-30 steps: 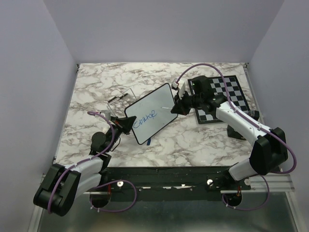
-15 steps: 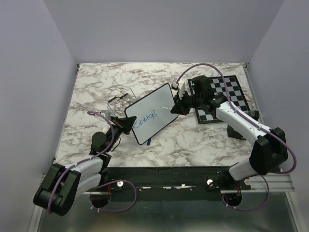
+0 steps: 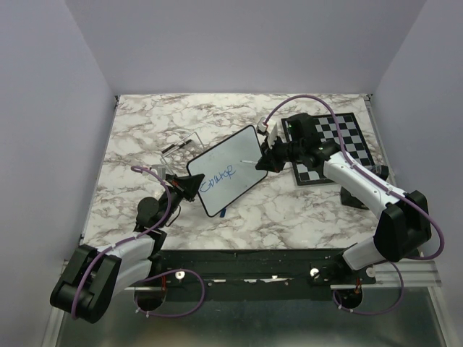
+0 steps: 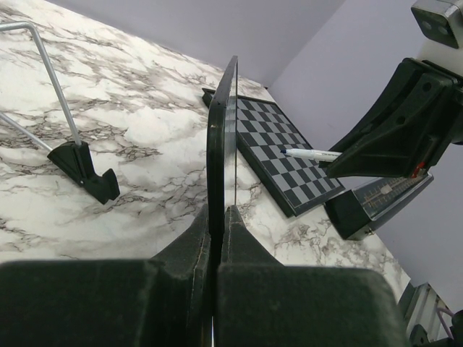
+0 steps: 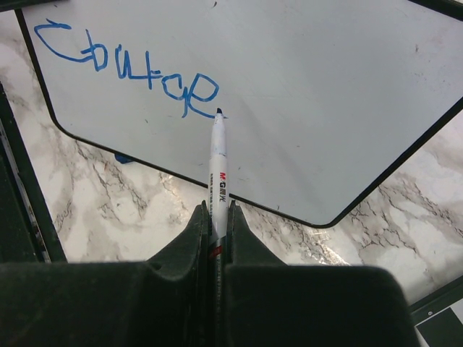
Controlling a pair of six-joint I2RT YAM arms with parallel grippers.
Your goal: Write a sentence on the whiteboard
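Left gripper (image 4: 217, 214) pinches the board (image 5: 325, 94), right gripper (image 5: 215, 215) the pen (image 5: 217, 163); hold the board steady, press the tip lightly beside the lettering (image 5: 126, 72)

Top view high, looking down; wrist views close; all share whiteboard (image 3: 242, 148).

The whiteboard (image 3: 239, 155) is left of the chessboard (image 3: 349, 137), perhaps slightly nearer.
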